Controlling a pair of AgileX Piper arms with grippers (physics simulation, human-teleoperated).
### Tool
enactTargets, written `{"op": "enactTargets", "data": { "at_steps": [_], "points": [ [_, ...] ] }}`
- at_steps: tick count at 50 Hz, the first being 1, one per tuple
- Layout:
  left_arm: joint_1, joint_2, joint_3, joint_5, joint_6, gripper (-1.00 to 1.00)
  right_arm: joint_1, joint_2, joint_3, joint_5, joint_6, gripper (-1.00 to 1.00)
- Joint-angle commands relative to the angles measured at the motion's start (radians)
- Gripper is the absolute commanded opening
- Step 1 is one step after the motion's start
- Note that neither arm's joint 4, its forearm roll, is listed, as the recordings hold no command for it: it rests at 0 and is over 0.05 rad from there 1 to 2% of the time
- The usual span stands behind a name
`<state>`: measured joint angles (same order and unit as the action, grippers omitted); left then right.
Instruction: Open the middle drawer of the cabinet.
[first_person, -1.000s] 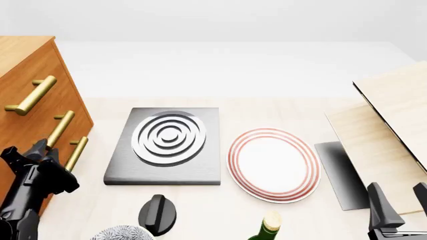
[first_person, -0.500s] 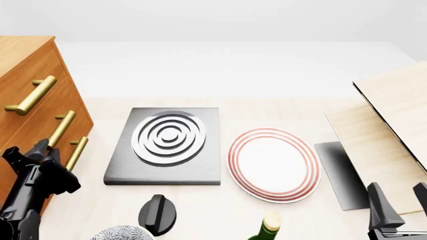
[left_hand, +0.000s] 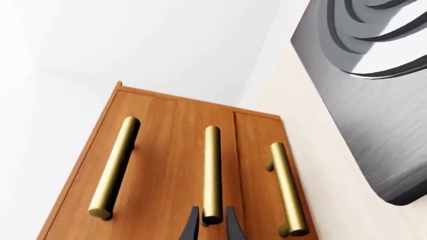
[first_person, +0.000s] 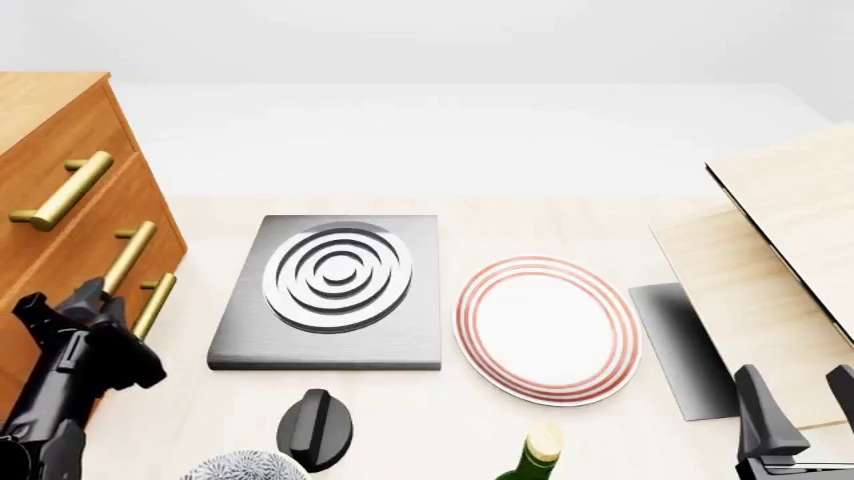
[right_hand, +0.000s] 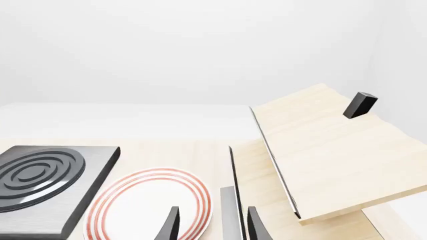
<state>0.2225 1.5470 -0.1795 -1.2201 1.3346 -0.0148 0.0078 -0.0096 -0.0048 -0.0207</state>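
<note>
Three brass-handled fronts stack on the cabinet (first_person: 54, 190) at far left, where the left gripper (left_hand: 212, 223) has its jaws closed on the near end of the middle drawer (left_hand: 205, 150) handle, while the right gripper (right_hand: 210, 225), jaws apart, hovers by the plate (first_person: 547, 328).

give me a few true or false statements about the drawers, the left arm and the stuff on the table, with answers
1. All three drawers of the cabinet are shut. False: the middle drawer is slightly open.
2. The left end effector straddles the handle of the middle drawer, its fingertips on either side of the bar. True.
3. The red-rimmed plate sits on the grey burner slab. False: it lies on the table beside the slab.
4. The right end effector holds the green bottle. False: it is open and holds nothing.
5. The top drawer's handle is missing. False: all three brass handles are in place.
</note>
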Motion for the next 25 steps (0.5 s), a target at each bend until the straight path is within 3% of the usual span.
{"op": "enactTargets", "data": {
  "at_steps": [1,25],
  "points": [
    [-0.07,-0.002,-0.03,0.0,0.011,-1.0,0.004,-0.001,0.002,0.001,0.005,1.0],
    [-0.117,0.055,-0.073,0.0,0.028,-1.0,0.004,-0.001,0.002,0.001,0.005,1.0]
  ]
}}
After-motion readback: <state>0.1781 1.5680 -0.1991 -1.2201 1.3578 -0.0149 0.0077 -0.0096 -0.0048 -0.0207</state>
